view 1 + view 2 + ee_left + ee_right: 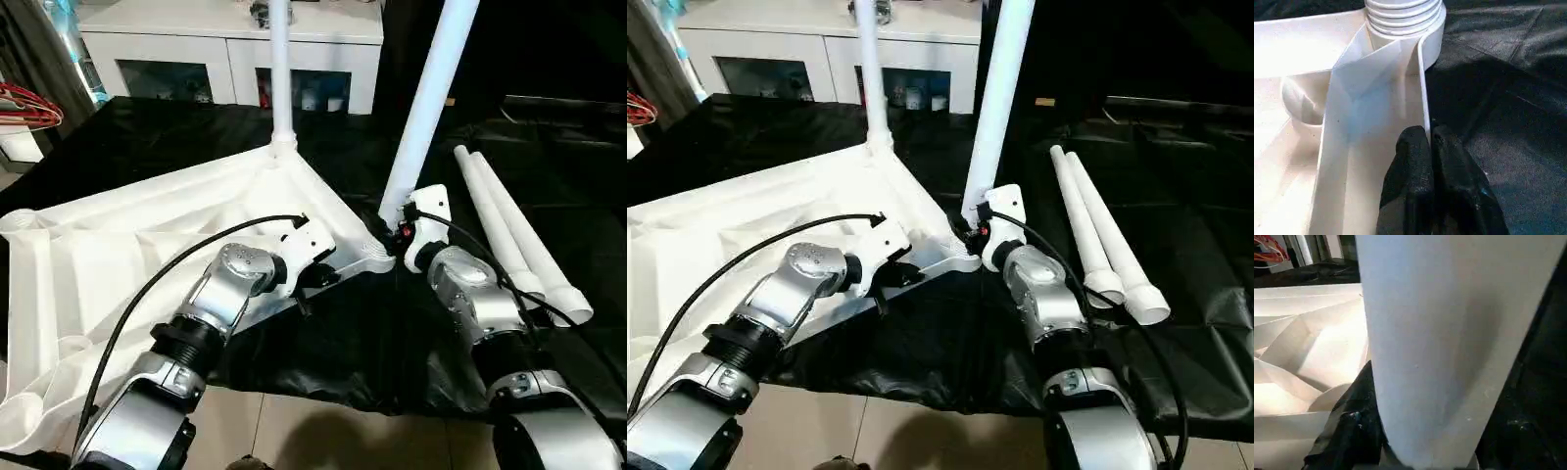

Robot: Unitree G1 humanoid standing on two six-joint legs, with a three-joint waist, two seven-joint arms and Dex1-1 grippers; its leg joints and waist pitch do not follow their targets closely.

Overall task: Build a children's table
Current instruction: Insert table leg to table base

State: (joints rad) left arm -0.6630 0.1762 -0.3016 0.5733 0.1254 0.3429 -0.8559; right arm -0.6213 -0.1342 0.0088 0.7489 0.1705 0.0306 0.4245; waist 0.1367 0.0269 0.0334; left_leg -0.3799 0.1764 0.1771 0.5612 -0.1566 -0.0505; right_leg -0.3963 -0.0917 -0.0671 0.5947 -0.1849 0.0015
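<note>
The white tabletop lies underside up on a black cloth. One white leg stands upright in its far corner socket. A second leg leans over the near right corner, and my right gripper is shut around its lower end. In the right wrist view that leg rises close in front, with a black finger beside it. My left gripper is shut on the tabletop's thin rim wall, just short of the ribbed corner collar. Two more legs lie side by side to the right.
A white cabinet with glass doors stands behind the work. Red wire hangers show at the far left. The black cloth ends near my arms, with pale floor tiles beyond its front edge.
</note>
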